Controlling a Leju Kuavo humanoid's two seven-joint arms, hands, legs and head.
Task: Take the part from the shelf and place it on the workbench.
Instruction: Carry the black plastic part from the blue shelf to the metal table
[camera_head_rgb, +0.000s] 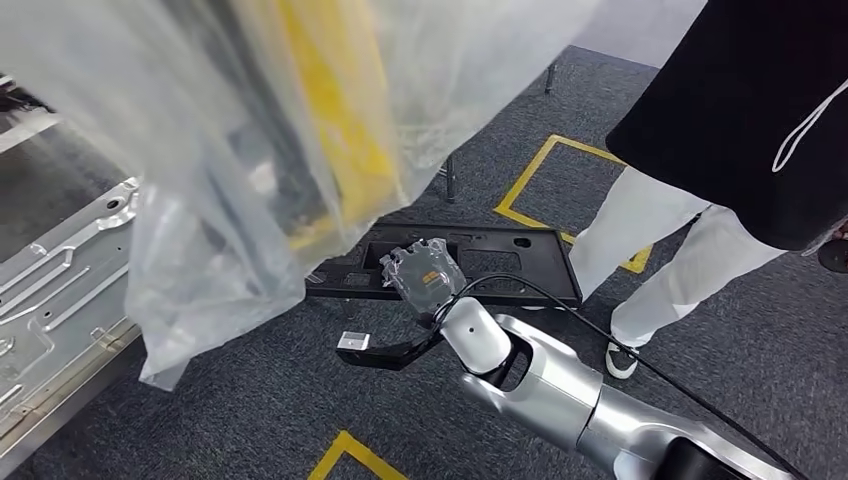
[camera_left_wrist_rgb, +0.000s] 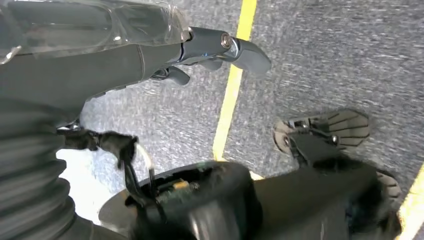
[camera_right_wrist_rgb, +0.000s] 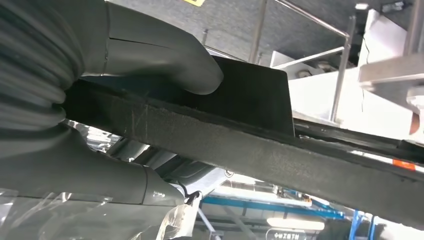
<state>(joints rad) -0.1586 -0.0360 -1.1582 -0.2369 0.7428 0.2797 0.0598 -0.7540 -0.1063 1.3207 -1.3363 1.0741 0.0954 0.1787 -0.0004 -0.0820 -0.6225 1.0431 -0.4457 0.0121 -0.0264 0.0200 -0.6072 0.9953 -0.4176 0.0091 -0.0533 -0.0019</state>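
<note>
The part is a flat black frame-shaped panel (camera_head_rgb: 500, 262), held level above the grey carpet in the head view. My right hand (camera_head_rgb: 425, 275), wrapped in clear film, grips its near edge from below the middle of the picture. In the right wrist view the thick grey thumb (camera_right_wrist_rgb: 175, 60) presses on the panel's (camera_right_wrist_rgb: 250, 95) face, and its rough black edge runs across the picture. My left hand (camera_left_wrist_rgb: 150, 55), also film-covered, hangs over the carpet with its thumb (camera_left_wrist_rgb: 245, 50) out and nothing in it.
A large clear plastic sheet over something yellow (camera_head_rgb: 280, 150) hangs at upper left. A pressed metal panel (camera_head_rgb: 60, 290) lies at the left edge. A person in a black top and white trousers (camera_head_rgb: 700, 150) stands at right. Yellow tape lines (camera_head_rgb: 540, 175) mark the carpet.
</note>
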